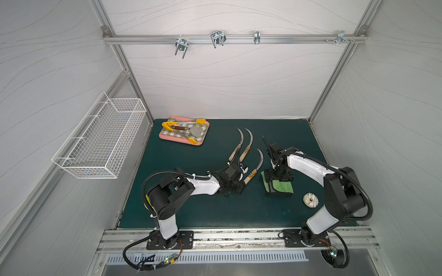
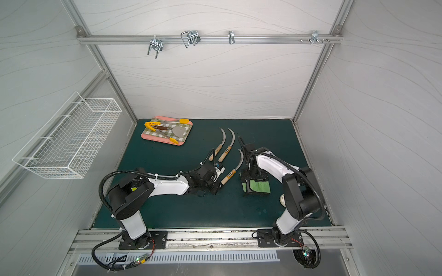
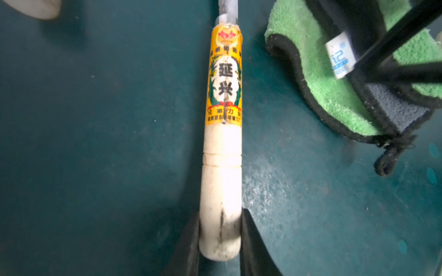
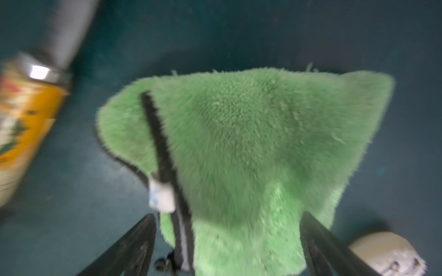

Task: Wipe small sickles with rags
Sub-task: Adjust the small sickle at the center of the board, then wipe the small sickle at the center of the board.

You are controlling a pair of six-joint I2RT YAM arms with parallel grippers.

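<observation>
Left gripper (image 3: 220, 212) clamped on the handle butt of the labelled sickle (image 3: 223, 100), near the centre of the green mat (image 1: 191, 203). Right gripper (image 4: 229, 216) spread wide astride the green rag (image 4: 251, 131) (white tag showing), just beside that sickle. Second sickle (image 1: 234, 154) and third sickle (image 1: 245, 151) side by side farther back.

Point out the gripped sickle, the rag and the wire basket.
sickle (image 3: 223, 78), left wrist view, on the handle's orange label.
rag (image 4: 251, 131), right wrist view, on its green pile.
wire basket (image 1: 100, 143), in a top view, on its mesh side.
</observation>
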